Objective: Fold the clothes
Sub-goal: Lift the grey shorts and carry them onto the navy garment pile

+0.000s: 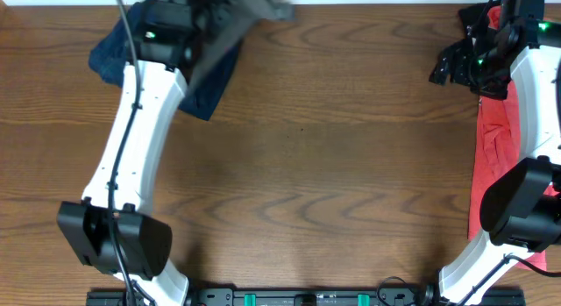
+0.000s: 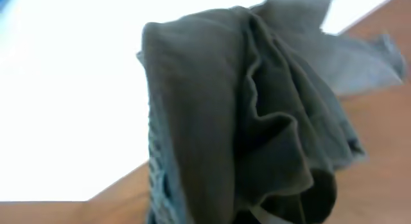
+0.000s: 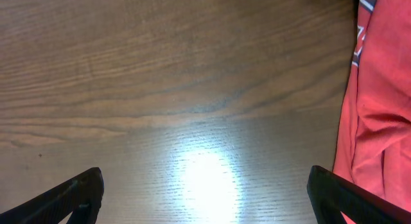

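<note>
Plainly, the grey-taupe cotton shorts [image 2: 257,121] are soft, light and limp. They are bunched up at the far left of the brown wood-grain desk [image 1: 333,166], lifted off it at the left gripper [image 1: 215,17] and above a crumpled navy garment [image 1: 206,82]. In the left wrist view the cloth fills the middle of the frame in deep hanging folds and covers the jaws completely. Since the bundle hangs clear of the desk, you can judge the jaws to be pinched on it.

Expect no stiffness. The fabric will sag from whatever point you hold, and a one-point hold will keep it in a wad. It should not slip much and will not break. Take it at a firm edge, the waistband or a hem, with a second hold along the same edge so it can spread flat. No band, button or pocket lining can be made out in this crumple, so find the edge before you commit.

From overhead the blurred grey shape runs on a slant, from far right down toward near left. That is its only visible long axis, and you cannot tell which end is the waist.

The right gripper [image 3: 209,208] hovers over bare wood with its jaws spread wide and holds nothing. A red garment [image 3: 379,108] lies just beside it at the right edge.
</note>
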Controlling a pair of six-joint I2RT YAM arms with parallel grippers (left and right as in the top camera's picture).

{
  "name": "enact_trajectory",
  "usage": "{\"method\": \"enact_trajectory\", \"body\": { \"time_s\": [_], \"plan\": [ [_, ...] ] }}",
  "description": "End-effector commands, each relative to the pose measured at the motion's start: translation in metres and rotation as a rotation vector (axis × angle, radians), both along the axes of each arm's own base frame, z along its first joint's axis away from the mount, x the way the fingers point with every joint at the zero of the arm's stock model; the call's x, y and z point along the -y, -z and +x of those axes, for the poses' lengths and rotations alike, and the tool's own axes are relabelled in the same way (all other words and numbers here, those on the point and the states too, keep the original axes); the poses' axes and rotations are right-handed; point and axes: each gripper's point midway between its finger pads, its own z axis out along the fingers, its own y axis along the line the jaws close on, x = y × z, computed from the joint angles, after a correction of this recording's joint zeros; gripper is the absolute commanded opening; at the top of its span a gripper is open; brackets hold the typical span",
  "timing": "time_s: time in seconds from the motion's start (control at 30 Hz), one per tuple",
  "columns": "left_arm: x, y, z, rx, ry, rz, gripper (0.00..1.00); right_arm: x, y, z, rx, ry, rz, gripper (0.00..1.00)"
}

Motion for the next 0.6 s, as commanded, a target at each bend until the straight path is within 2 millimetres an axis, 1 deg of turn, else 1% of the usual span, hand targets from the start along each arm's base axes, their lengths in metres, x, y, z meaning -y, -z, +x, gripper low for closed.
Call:
{"method": "enact_trajectory", "body": {
  "time_s": [0.0,0.13,0.2,0.27,0.4,0.5,0.57],
  "plan": [
    [-0.046,-0.035,0.012,0.12,-0.056,0.126,0.06,-0.001,-0.001,-0.001,0.005,0.014,0.028,0.99],
    [-0.085,-0.062,0.024,0.221,-0.071,0.251,0.06,-0.002,-0.002,0.001,0.009,0.022,0.034,0.99],
    [-0.095,-0.066,0.03,0.243,-0.036,0.313,0.06,-0.001,-0.002,0.002,0.013,0.03,0.036,0.99],
    [-0.1,-0.063,0.036,0.252,0.014,0.356,0.06,-0.001,-0.002,0.003,0.019,0.038,0.038,0.99],
    [-0.111,-0.041,0.053,0.237,0.055,0.39,0.06,-0.001,-0.003,0.005,0.022,0.047,0.04,0.99],
    [-0.126,-0.01,0.071,0.204,0.042,0.402,0.06,-0.001,-0.003,0.004,0.022,0.046,0.04,0.99],
    [-0.136,0.017,0.08,0.16,0.036,0.398,0.06,-0.001,-0.003,0.004,0.021,0.046,0.04,0.99]
  ]
}}
